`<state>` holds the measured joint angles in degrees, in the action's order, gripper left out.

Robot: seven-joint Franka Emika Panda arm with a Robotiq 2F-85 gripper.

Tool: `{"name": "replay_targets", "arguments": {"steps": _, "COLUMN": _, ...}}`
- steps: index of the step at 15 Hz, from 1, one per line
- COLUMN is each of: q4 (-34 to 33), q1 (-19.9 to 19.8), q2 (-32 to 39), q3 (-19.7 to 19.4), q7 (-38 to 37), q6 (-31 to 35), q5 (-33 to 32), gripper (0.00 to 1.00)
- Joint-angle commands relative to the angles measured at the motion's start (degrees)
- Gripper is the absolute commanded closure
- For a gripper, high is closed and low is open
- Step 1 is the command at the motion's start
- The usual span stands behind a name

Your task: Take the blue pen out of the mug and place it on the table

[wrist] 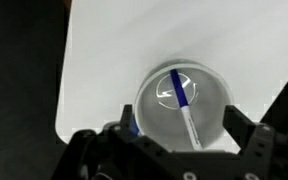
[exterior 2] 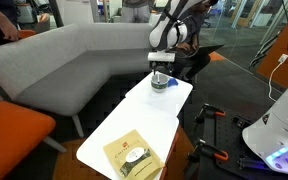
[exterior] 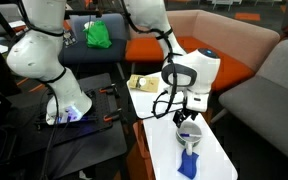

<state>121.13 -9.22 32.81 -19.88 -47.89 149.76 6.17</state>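
Observation:
The white mug (wrist: 159,115) stands on the white table (wrist: 104,70), seen from straight above in the wrist view. The blue pen (wrist: 180,90) leans inside it, pale end up and blue end down. My gripper (wrist: 184,128) is open just above the mug, with one finger on each side of the rim and nothing held. In both exterior views the gripper (exterior: 189,116) (exterior 2: 161,68) hangs right over the mug (exterior: 189,134) (exterior 2: 162,84) near the table's (exterior: 219,155) (exterior 2: 134,110) end. The pen is small but can be made out there.
A flat blue cloth-like piece (exterior: 187,164) lies next to the mug. A yellowish packet (exterior: 139,83) sits on the adjoining white table. It (exterior 2: 134,156) lies at that table's far end. Sofas (exterior 2: 74,60) flank the tables, and a black bench (exterior: 44,120) stands beside them.

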Motion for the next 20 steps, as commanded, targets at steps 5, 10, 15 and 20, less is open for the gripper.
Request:
{"name": "replay_targets", "arguments": {"steps": 5, "q4": -9.0, "q1": -1.3, "q2": 9.1, "q3": 0.3, "q7": 1.5, "q6": -2.3, "q5": 5.2, "gripper": 0.2}}
{"name": "replay_targets", "arguments": {"steps": 10, "q4": -14.4, "q1": -1.2, "q2": 15.3, "q3": -0.7, "q7": 1.5, "q6": -2.8, "q5": 4.7, "gripper": 0.3}}
{"name": "replay_targets", "arguments": {"steps": 15, "q4": -19.2, "q1": -0.2, "q2": 19.4, "q3": -2.3, "q7": 0.5, "q6": -4.9, "q5": 3.6, "gripper": 0.77}}
{"name": "replay_targets", "arguments": {"steps": 20, "q4": -15.9, "q1": 5.4, "q2": 17.5, "q3": -8.4, "q7": -2.3, "q6": -6.8, "q5": -1.4, "gripper": 1.0}}
